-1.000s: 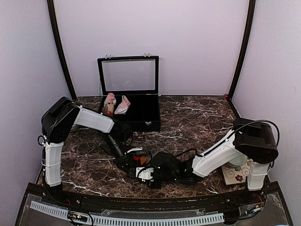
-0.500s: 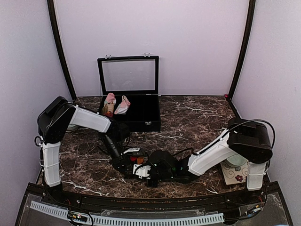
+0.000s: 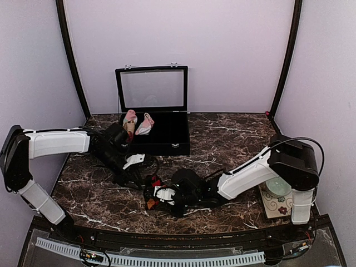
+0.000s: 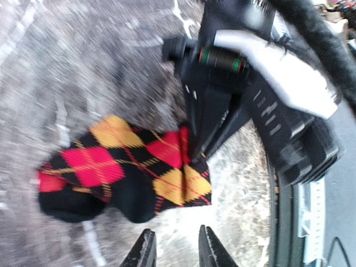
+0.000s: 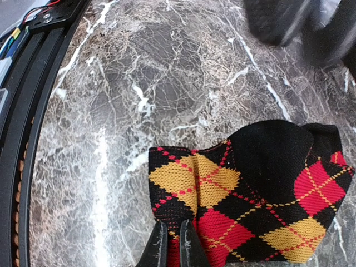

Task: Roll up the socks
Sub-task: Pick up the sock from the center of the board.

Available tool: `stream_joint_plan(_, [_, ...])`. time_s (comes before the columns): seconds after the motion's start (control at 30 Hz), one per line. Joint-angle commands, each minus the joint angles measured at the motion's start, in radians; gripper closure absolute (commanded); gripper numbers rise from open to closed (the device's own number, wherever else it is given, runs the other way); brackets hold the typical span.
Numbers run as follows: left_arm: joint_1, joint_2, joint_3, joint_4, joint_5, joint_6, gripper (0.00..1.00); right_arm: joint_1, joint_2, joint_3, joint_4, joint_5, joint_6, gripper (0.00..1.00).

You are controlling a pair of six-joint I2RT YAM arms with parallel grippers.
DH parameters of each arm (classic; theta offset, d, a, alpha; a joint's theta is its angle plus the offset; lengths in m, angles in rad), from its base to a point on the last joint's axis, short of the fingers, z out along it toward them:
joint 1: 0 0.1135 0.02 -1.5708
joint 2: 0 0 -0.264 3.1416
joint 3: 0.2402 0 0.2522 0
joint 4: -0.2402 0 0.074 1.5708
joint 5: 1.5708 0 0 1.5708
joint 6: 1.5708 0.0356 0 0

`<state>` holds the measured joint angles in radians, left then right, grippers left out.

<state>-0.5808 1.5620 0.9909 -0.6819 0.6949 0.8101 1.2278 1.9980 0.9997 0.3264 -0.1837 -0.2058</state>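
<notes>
The black argyle sock lies bunched on the marble table, also seen in the left wrist view and the top view. My right gripper is shut on its cuff edge, low over the table near the front. My left gripper is open and empty, a short way from the sock, to its left in the top view. The pink spotted sock lies in the open black case at the back.
A pink-topped tan-and-red upright roll stands in the case beside the pink sock. A flowered tile with a pale teal dish lies at the right edge by the right arm's base. A black rail runs along the front edge.
The left arm has swung out to the left and its gripper has drawn back off the argyle sock. The right gripper has shifted left, still holding the sock.
</notes>
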Motion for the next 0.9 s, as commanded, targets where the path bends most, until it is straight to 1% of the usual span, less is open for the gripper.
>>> stream_joint_plan(0.0, [-0.002,-0.080,-0.029,0.081,-0.125,-0.053,0.71,-0.016,0.103,0.044,-0.312,-0.076,0.096,1.00])
stream_joint_plan(0.07, [-0.001,-0.108,-0.039,0.081,-0.139,-0.061,0.71,-0.028,0.124,0.073,-0.334,-0.133,0.151,1.00])
stream_joint_plan(0.13, [-0.001,-0.162,-0.070,0.121,-0.201,-0.083,0.72,-0.044,0.137,0.075,-0.333,-0.188,0.195,1.00])
stream_joint_plan(0.23, [0.014,-0.250,-0.138,0.238,-0.352,-0.139,0.75,-0.070,0.153,0.072,-0.328,-0.260,0.266,1.00])
stream_joint_plan(0.27, [0.025,-0.277,-0.167,0.293,-0.417,-0.176,0.74,-0.080,0.160,0.074,-0.332,-0.283,0.285,1.00])
stream_joint_plan(0.3, [0.030,-0.299,-0.202,0.349,-0.505,-0.220,0.60,-0.088,0.167,0.078,-0.341,-0.299,0.304,1.00])
stream_joint_plan(0.33, [0.040,-0.314,-0.228,0.373,-0.552,-0.231,0.47,-0.094,0.173,0.084,-0.353,-0.319,0.318,1.00])
stream_joint_plan(0.37, [0.049,-0.321,-0.245,0.365,-0.544,-0.211,0.43,-0.100,0.180,0.093,-0.366,-0.337,0.329,1.00])
stream_joint_plan(0.4, [0.054,-0.326,-0.246,0.342,-0.516,-0.191,0.40,-0.105,0.185,0.103,-0.381,-0.355,0.341,1.00])
stream_joint_plan(0.47, [0.055,-0.330,-0.233,0.276,-0.417,-0.155,0.37,-0.117,0.199,0.126,-0.415,-0.388,0.367,1.00])
stream_joint_plan(0.6, [0.054,-0.334,-0.215,0.152,-0.157,-0.071,0.38,-0.160,0.232,0.146,-0.450,-0.467,0.445,1.00])
stream_joint_plan(0.7, [0.041,-0.322,-0.230,0.121,-0.013,-0.020,0.38,-0.187,0.251,0.146,-0.422,-0.530,0.521,1.00])
stream_joint_plan(0.77, [0.011,-0.307,-0.253,0.125,0.023,0.012,0.39,-0.201,0.265,0.140,-0.391,-0.572,0.582,1.00])
stream_joint_plan(0.87, [-0.106,-0.259,-0.282,0.162,-0.058,0.043,0.45,-0.220,0.284,0.134,-0.356,-0.616,0.654,1.00])
